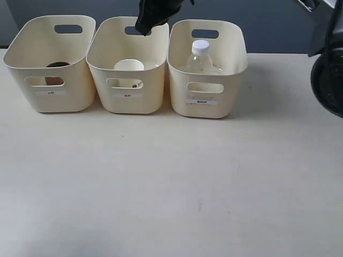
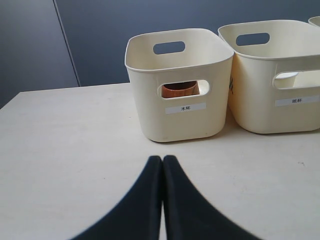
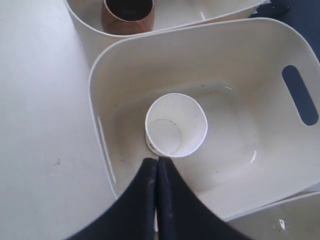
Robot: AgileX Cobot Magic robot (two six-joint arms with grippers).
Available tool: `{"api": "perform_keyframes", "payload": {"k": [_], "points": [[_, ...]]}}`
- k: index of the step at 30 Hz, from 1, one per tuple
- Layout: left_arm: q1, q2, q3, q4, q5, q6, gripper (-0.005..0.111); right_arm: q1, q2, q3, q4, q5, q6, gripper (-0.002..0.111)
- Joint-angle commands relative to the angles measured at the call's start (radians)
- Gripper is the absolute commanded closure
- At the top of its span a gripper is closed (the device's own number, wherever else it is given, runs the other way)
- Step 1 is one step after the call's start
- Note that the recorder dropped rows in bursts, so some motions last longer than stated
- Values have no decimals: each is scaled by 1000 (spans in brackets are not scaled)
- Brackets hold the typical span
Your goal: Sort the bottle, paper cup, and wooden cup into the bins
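Three cream bins stand in a row at the back of the table. In the left bin (image 1: 21, 51) sits the wooden cup (image 1: 55, 65), which also shows through the handle cut-out (image 2: 179, 90). The paper cup (image 1: 128, 65) stands upright in the middle bin (image 1: 102, 75), its mouth open upward (image 3: 176, 125). The bottle (image 1: 200, 56) stands in the right bin (image 1: 233, 75). My right gripper (image 1: 143, 31) hangs above the middle bin's rear edge, shut and empty (image 3: 157, 161). My left gripper (image 2: 163, 159) is shut and empty, low over the table in front of the left bin (image 2: 150, 100); the exterior view does not show it.
A dark rounded robot part (image 1: 328, 75) stands at the right edge of the table. Behind the bins rises a dark blue-grey wall (image 2: 100, 35). The pale table (image 1: 171, 182) stretches from the bins to the front edge.
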Motion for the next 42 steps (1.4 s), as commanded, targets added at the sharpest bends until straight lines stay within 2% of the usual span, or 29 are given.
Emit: {"api": "perform_keyframes", "payload": {"k": [1,4,8,10,14,16,21,26,31,42], "points": [[-5,-5,2,1,-13,0,107,-4,-55,0,10,19,13,109],[-5,-5,2,1,-13,0,107,-4,-110,35,2,19,24,109],[-5,-5,2,1,-13,0,107,-4,-244,200,-31,19,31,109],[-5,-5,2,1,-13,0,107,-4,-327,335,-62,11,34,109],[-5,-5,2,1,-13,0,107,-4,-481,568,-98,-121,46,109],[-5,-5,2,1,-13,0,107,-4,-590,744,-128,-206,53,109],[-5,-5,2,1,-13,0,107,-4,-723,956,-160,-301,77,109],[-5,-5,2,1,-13,0,107,-4,-769,1030,-171,-249,75,109],[-5,-5,2,1,-13,0,107,-4,-771,1035,-188,-209,185,109],[-5,-5,2,1,-13,0,107,-4,-771,1035,-39,-206,230,109]]}}
